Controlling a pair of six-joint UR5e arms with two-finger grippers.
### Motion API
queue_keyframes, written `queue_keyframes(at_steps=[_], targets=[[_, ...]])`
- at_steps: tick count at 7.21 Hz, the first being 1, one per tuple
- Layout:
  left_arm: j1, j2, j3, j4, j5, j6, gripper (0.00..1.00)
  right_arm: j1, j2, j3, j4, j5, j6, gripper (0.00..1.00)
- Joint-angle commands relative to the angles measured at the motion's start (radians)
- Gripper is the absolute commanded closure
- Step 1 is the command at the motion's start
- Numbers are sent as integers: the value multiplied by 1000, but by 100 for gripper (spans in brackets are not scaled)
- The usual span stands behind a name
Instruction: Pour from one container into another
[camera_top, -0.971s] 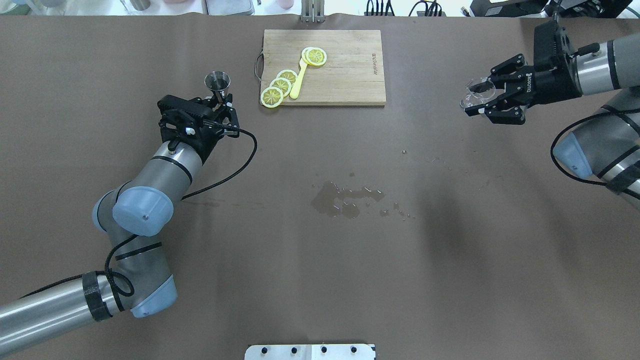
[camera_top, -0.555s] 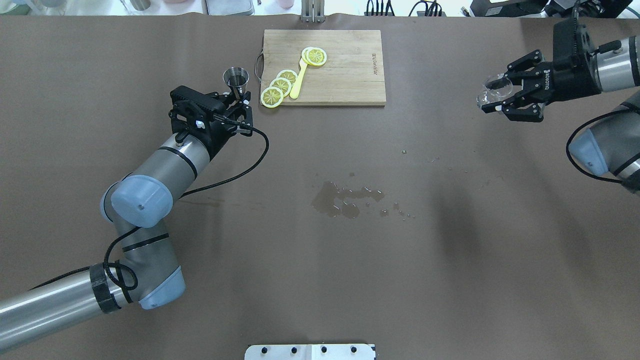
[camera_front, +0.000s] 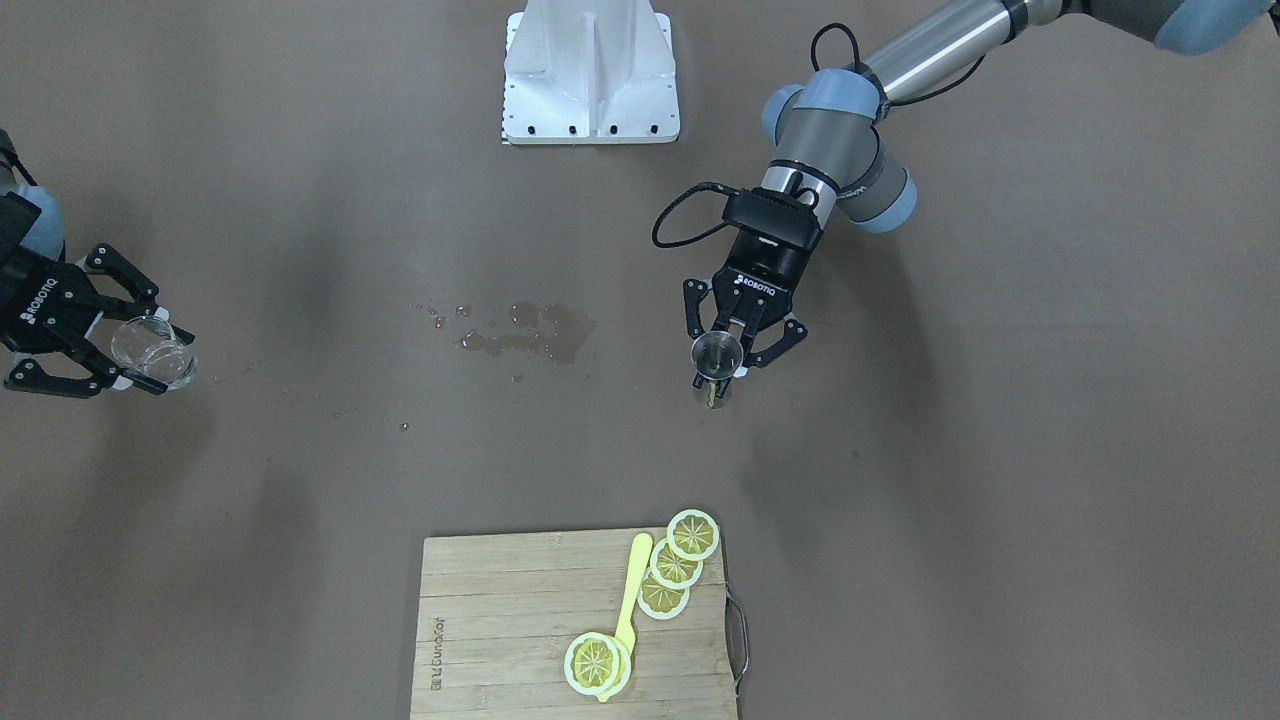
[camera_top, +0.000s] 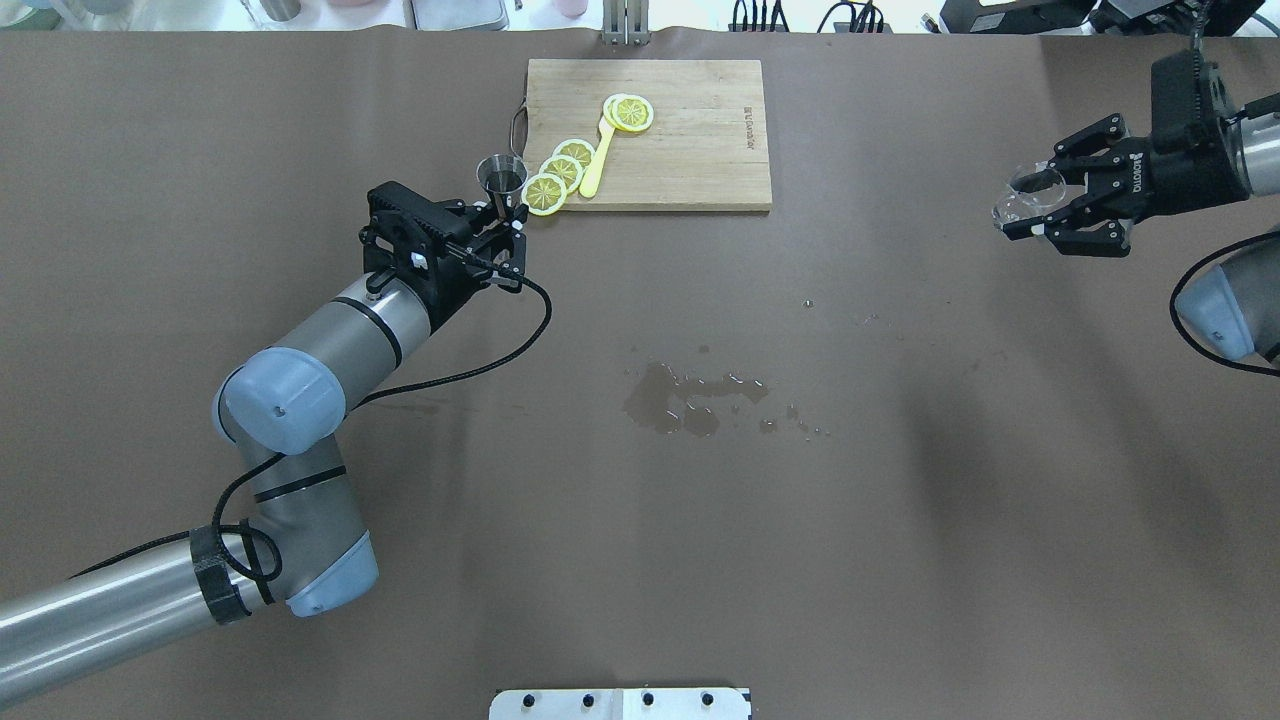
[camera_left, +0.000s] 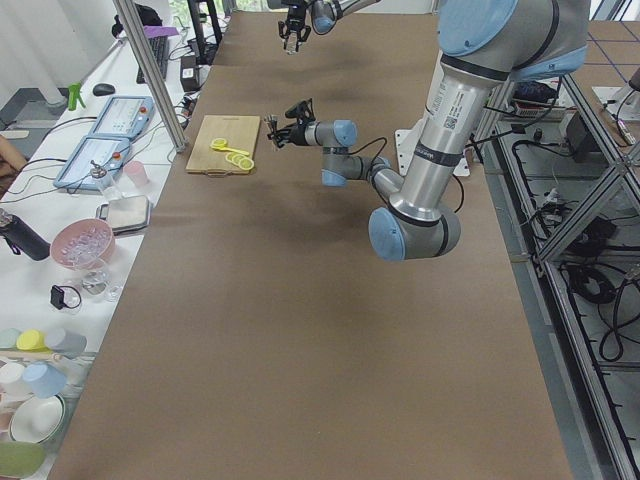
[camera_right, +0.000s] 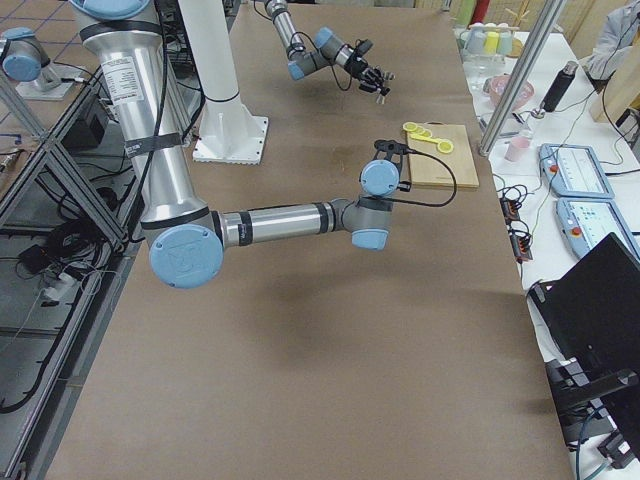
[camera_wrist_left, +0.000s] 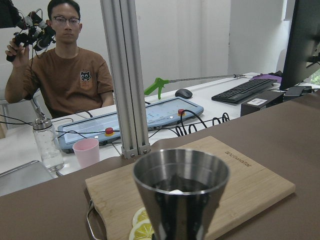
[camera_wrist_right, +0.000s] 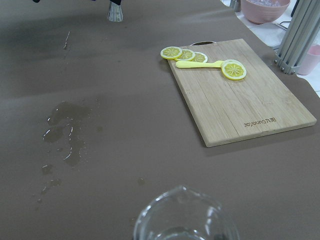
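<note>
Clamped in the left gripper: a steel measuring cup, upright, pinched low on its body between both fingers. Held clear of the table, towards the far edge and left of the middle, just off the near left corner of a wooden cutting board. Marked "ROBOTIQ" in white letters on the black gripper body, plain in the front-facing view.

Closed in the right gripper: a clear glass pouring jug with a small spout, lifted above the table right of the middle, well apart from the steel cup. Same white "ROBOTIQ" lettering on this gripper too.

On the board, against the table's far edge near the middle: a burnt-in brand stamp along its right end, too faint to read with any certainty. Near the board's left end, three overlapping lemon slices, a yellow stick-like tool beside them, and a further slice at the tool's far tip.

Around the middle of the table, a wet spill with scattered droplets trailing to the right.
</note>
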Motion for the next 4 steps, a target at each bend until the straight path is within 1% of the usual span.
queue_keyframes(at_steps=[1, 4], targets=[[2, -4, 20, -61, -29, 42, 100, 1, -2, 0, 1, 1, -2, 100], [34, -38, 23, -61, -114, 44, 100, 3, -2, 0, 3, 1, 0, 100]])
